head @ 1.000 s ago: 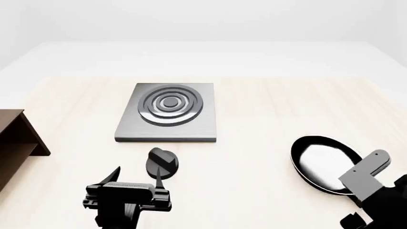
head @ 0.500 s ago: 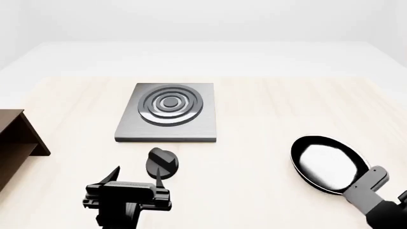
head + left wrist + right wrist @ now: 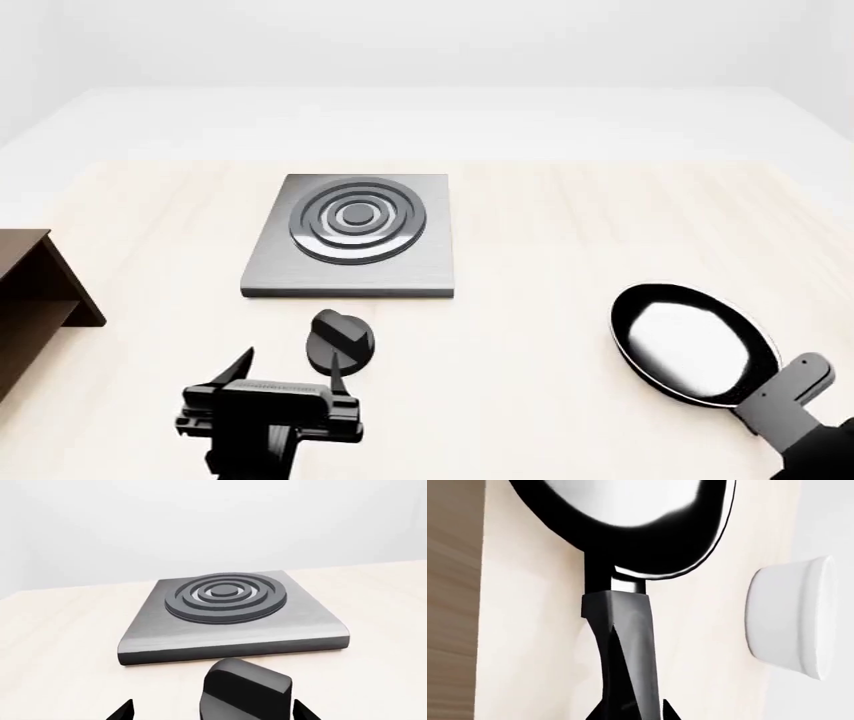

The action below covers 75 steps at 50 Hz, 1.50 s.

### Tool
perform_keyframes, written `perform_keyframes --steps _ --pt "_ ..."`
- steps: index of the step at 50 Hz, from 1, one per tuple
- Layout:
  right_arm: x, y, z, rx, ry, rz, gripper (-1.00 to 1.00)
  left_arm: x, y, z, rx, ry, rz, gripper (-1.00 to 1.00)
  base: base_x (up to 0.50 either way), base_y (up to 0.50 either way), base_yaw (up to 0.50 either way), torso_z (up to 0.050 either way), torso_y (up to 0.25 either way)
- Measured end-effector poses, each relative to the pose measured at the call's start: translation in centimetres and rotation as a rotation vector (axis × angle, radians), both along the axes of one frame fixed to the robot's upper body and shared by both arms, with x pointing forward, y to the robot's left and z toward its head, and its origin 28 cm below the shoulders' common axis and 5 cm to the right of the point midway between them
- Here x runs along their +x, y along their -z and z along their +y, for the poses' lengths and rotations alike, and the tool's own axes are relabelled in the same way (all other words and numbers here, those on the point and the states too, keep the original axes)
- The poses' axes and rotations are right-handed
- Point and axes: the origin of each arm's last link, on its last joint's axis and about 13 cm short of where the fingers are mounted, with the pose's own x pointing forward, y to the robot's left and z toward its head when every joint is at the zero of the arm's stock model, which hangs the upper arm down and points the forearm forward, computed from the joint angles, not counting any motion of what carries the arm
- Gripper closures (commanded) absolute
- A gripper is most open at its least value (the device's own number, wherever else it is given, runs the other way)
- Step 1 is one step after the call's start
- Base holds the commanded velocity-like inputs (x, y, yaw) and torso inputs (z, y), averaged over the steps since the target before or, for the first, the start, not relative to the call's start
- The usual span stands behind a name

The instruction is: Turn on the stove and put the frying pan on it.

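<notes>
The stove is a grey slab with dark rings at the table's middle; it also shows in the left wrist view. A black knob lies in front of it. My left gripper is open, and its tips flank the knob without touching it. The frying pan lies at the right, with its handle pointing toward me. My right gripper is closed narrowly on the handle's end. In the head view only its grey wrist block shows.
A brown shelf stands at the table's left edge. A white bowl sits beside the pan's handle in the right wrist view and is outside the head view.
My right arm has drawn back toward the lower right along the pan's handle. The pan, the knob and the left gripper have not moved.
</notes>
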Motion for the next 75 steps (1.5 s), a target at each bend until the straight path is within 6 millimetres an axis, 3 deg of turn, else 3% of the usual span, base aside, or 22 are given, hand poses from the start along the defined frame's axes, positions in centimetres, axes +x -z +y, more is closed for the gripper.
perform_keyframes --steps 15,37,46,75 --pt "0.5 -1.4 0.4 0.010 -0.039 -0.035 1.00 -0.1 0.0 0.1 -0.001 -0.002 -0.003 -1.00 0.00 0.00 0.00 0.000 0.001" --pt "1.8 -7.1 1.9 0.050 -0.118 -0.179 1.00 -0.2 -0.1 0.3 -0.006 -0.003 -0.006 -1.00 0.00 0.00 0.00 0.000 0.000" --pt "2.4 -8.3 2.5 0.069 -0.147 -0.202 1.00 -0.2 0.0 0.4 -0.009 -0.005 -0.006 -1.00 0.00 0.00 0.00 0.000 0.001" --pt "6.2 -11.7 5.2 0.060 -0.255 -0.344 1.00 -0.3 0.2 0.6 -0.017 -0.010 -0.002 -1.00 0.00 0.00 0.00 0.000 0.001"
